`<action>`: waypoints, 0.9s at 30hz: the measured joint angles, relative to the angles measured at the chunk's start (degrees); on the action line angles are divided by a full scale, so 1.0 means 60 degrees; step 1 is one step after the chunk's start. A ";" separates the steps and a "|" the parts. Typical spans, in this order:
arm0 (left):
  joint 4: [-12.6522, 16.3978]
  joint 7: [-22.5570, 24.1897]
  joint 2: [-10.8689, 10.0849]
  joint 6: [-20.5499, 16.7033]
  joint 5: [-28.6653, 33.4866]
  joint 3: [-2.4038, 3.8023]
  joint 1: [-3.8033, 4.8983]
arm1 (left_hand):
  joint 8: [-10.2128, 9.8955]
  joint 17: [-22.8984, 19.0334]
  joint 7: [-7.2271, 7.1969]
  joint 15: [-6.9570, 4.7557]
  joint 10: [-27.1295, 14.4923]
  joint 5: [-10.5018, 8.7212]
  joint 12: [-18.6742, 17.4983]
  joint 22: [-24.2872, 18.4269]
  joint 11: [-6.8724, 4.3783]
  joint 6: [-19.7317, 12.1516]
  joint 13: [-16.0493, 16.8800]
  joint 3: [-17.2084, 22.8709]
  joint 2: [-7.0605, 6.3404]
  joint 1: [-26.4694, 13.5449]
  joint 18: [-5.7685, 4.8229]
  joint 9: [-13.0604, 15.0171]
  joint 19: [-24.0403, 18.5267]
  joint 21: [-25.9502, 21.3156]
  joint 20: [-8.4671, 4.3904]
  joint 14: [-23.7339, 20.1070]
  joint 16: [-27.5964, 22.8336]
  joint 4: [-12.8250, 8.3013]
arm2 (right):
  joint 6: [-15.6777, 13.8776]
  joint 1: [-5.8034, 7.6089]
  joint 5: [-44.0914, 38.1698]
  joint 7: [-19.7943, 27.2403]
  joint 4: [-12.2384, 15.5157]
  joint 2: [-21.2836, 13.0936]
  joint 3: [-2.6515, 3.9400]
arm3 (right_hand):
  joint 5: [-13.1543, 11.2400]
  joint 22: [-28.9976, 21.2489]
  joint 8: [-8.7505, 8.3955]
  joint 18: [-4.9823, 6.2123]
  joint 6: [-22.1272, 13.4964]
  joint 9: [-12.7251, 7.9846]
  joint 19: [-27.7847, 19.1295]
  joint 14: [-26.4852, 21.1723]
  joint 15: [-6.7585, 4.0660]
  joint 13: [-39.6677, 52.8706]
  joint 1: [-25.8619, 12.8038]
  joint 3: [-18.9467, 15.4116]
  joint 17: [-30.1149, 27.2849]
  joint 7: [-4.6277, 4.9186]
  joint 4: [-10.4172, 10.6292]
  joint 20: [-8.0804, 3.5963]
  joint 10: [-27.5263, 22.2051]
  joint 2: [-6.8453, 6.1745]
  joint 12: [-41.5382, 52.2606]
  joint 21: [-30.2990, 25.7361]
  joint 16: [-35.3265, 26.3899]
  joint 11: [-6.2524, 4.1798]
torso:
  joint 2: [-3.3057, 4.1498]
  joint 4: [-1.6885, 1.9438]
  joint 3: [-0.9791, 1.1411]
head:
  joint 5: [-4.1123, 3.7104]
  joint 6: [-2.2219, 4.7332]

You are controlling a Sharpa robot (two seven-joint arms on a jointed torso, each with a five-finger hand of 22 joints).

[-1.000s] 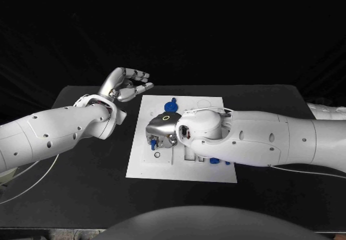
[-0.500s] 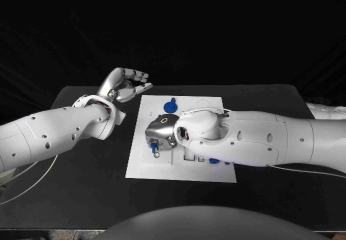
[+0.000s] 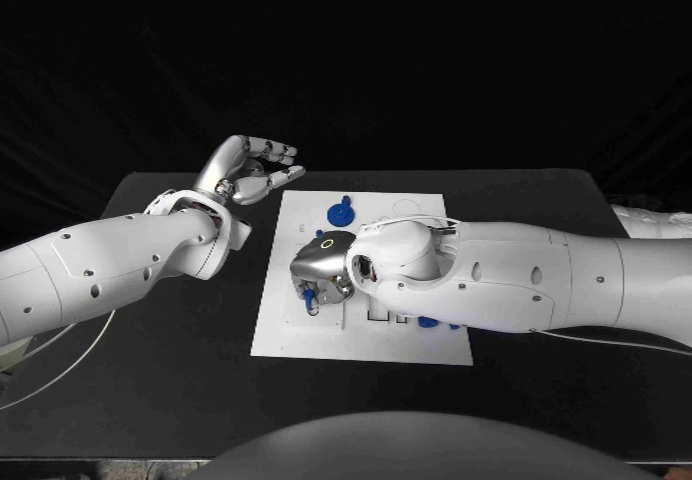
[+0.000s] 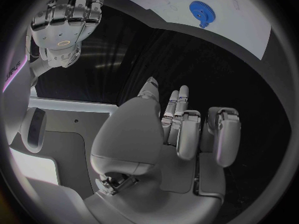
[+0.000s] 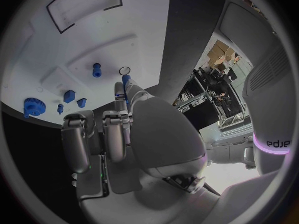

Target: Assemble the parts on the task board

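The white task board (image 3: 361, 340) lies in the middle of the black table. My right hand (image 3: 325, 270) hovers over the board's left part and pinches a small blue peg (image 3: 306, 296) in its fingertips. In the right wrist view the blue peg (image 5: 126, 80) points down right beside a round hole (image 5: 124, 70) in the board (image 5: 87, 35). My left hand (image 3: 248, 168) is raised off the board's far left corner with its fingers curled in, and the left hand (image 4: 168, 134) holds nothing. A blue gear (image 3: 340, 212) sits at the board's far side.
Loose blue parts lie on the board: a short peg (image 5: 96, 69), two small blocks (image 5: 69, 95), and the gear (image 5: 32, 107). More blue pieces (image 3: 428, 322) show at the edge of my right forearm. Bare black table (image 3: 159, 380) surrounds the board.
My right hand has shifted slightly toward the board's near edge, bringing the blue peg over the round hole. The left hand has stayed where it was.
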 measured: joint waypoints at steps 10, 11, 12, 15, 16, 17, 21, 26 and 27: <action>0.0000 0.0000 0.0005 -0.0001 -0.0003 0.0000 0.0000 | 0.0000 -0.0001 0.0000 0.0000 0.0000 0.0040 0.0000 -0.0001 0.0000 0.0000 0.0000 -0.0013 0.0000 0.0000 0.0001 -0.0006 0.0000 0.0000 0.0000 0.0000 0.0000 0.0013 | 0.0025 -0.0108 0.0003 0.0013 -0.0043 0.0017 -0.0004 | -0.0008 -0.0002 -0.0019 0.0000 -0.0020 -0.0001 0.0000 0.0000 0.0000 0.0000 -0.0012 0.0000 -0.0001 0.0016 0.0000 0.0000 -0.0037 0.0011 0.0000 0.0000 0.0000 -0.0013 | 0.0004 0.0002 0.0000 | -0.0031 0.0000; 0.0000 0.0000 0.0004 -0.0001 -0.0004 0.0000 0.0000 | 0.0000 -0.0001 0.0000 0.0000 0.0000 0.0048 0.0000 -0.0001 0.0000 0.0000 0.0000 -0.0026 0.0000 0.0000 0.0000 -0.0014 0.0000 0.0000 0.0000 0.0000 0.0000 0.0026 | 0.0025 -0.0129 0.0003 0.0013 -0.0055 0.0026 -0.0004 | -0.0009 -0.0001 -0.0019 -0.0001 -0.0021 -0.0001 0.0000 0.0000 0.0000 0.0000 -0.0012 0.0000 -0.0002 0.0016 0.0000 0.0000 -0.0037 0.0011 0.0000 0.0000 0.0000 -0.0013 | 0.0004 0.0001 0.0000 | -0.0039 0.0000; 0.0000 0.0000 0.0001 -0.0001 -0.0005 0.0000 0.0000 | 0.0000 -0.0001 0.0000 0.0000 0.0000 0.0048 0.0000 -0.0001 0.0000 0.0000 0.0000 -0.0026 0.0000 0.0000 0.0001 -0.0014 0.0000 0.0000 0.0000 0.0000 0.0000 0.0026 | 0.0025 -0.0154 0.0003 0.0013 -0.0068 0.0038 -0.0004 | -0.0009 -0.0002 -0.0019 -0.0001 -0.0021 -0.0002 0.0000 0.0000 0.0000 0.0000 -0.0012 0.0000 -0.0002 0.0016 0.0000 0.0000 -0.0037 0.0011 0.0000 0.0000 0.0000 -0.0013 | 0.0004 0.0000 0.0001 | -0.0044 0.0000; 0.0007 0.0000 -0.0012 -0.0001 -0.0007 0.0000 0.0000 | 0.0000 -0.0002 0.0000 0.0000 0.0000 0.0049 0.0000 -0.0001 0.0000 0.0000 0.0000 -0.0026 0.0000 0.0000 0.0001 -0.0014 0.0000 0.0000 0.0000 0.0000 0.0000 0.0026 | 0.0012 -0.0243 0.0003 0.0012 -0.0098 0.0085 -0.0004 | -0.0009 -0.0002 -0.0044 0.0000 -0.0031 -0.0002 0.0000 0.0000 0.0000 0.0000 -0.0013 0.0000 -0.0002 0.0025 0.0000 0.0000 -0.0040 0.0011 0.0000 0.0000 0.0000 -0.0010 | 0.0005 0.0000 0.0005 | -0.0049 0.0000; 0.0010 0.0000 -0.0016 -0.0001 -0.0007 0.0000 0.0000 | 0.0000 -0.0002 0.0000 0.0000 0.0000 0.0048 0.0000 -0.0001 0.0000 0.0000 0.0000 -0.0026 0.0003 0.0003 0.0001 -0.0014 0.0000 0.0000 0.0000 0.0000 0.0000 0.0026 | -0.0006 -0.0259 0.0001 0.0009 -0.0098 0.0100 -0.0003 | -0.0009 -0.0002 -0.0045 0.0000 -0.0034 0.0000 0.0000 0.0000 0.0000 0.0000 -0.0040 0.0000 -0.0002 0.0027 0.0000 0.0000 -0.0070 -0.0014 0.0000 0.0000 0.0000 0.0020 | 0.0006 0.0000 0.0005 | -0.0059 0.0000; 0.0016 0.0000 -0.0020 -0.0001 -0.0008 0.0000 0.0000 | 0.0000 -0.0002 0.0000 0.0000 0.0000 0.0049 0.0000 -0.0001 0.0000 0.0000 0.0000 -0.0026 0.0030 0.0030 0.0001 -0.0014 0.0000 0.0000 0.0000 0.0000 0.0000 0.0026 | -0.0027 -0.0271 -0.0008 0.0002 -0.0098 0.0113 0.0002 | -0.0009 -0.0002 -0.0045 -0.0001 -0.0034 0.0000 0.0000 0.0000 0.0000 0.0000 -0.0055 0.0000 -0.0002 0.0027 0.0000 0.0000 -0.0070 -0.0021 0.0000 0.0000 0.0000 0.0020 | 0.0010 0.0000 0.0005 | -0.0072 0.0000; 0.0027 0.0000 -0.0029 -0.0001 -0.0010 0.0000 0.0000 | 0.0000 -0.0002 0.0000 0.0000 0.0000 0.0048 0.0000 -0.0002 0.0000 0.0000 0.0000 -0.0026 0.0039 0.0039 0.0001 -0.0014 0.0000 0.0000 0.0000 0.0000 0.0000 0.0026 | -0.0138 -0.0311 -0.0067 -0.0033 -0.0098 0.0137 0.0008 | -0.0011 -0.0003 -0.0045 0.0000 -0.0041 0.0001 0.0000 0.0000 0.0000 0.0000 -0.0063 -0.0001 -0.0002 0.0031 0.0000 0.0000 -0.0084 -0.0013 0.0000 0.0000 0.0000 0.0007 | 0.0015 0.0006 0.0009 | -0.0093 0.0000; 0.0034 0.0000 -0.0034 -0.0002 -0.0014 0.0000 0.0000 | 0.0000 -0.0003 0.0000 0.0000 0.0000 0.0048 0.0000 -0.0002 0.0000 0.0000 0.0000 -0.0026 0.0039 0.0039 0.0000 -0.0013 0.0000 0.0000 0.0000 0.0000 0.0000 0.0026 | -0.0240 -0.0338 -0.0213 -0.0101 -0.0106 0.0162 0.0005 | -0.0029 -0.0003 -0.0055 0.0000 -0.0039 0.0000 0.0000 0.0000 0.0000 0.0000 -0.0084 0.0028 -0.0003 0.0003 -0.0029 0.0000 -0.0095 -0.0034 0.0000 0.0000 0.0000 -0.0005 | 0.0010 0.0007 0.0000 | -0.0163 0.0000; 0.0034 -0.0001 -0.0036 -0.0002 -0.0014 0.0000 0.0000 | 0.0000 -0.0003 0.0000 0.0000 0.0000 0.0049 0.0000 -0.0002 0.0000 0.0000 0.0000 -0.0026 0.0039 0.0039 0.0001 -0.0013 0.0000 0.0000 0.0000 0.0000 0.0000 0.0026 | -0.0252 -0.0340 -0.0240 -0.0116 -0.0102 0.0162 0.0005 | -0.0030 -0.0003 -0.0056 -0.0001 -0.0032 0.0000 0.0000 0.0000 0.0000 0.0000 -0.0089 0.0028 -0.0003 -0.0004 -0.0028 0.0000 -0.0095 -0.0038 0.0000 0.0000 0.0000 -0.0005 | 0.0011 0.0007 -0.0001 | -0.0176 0.0000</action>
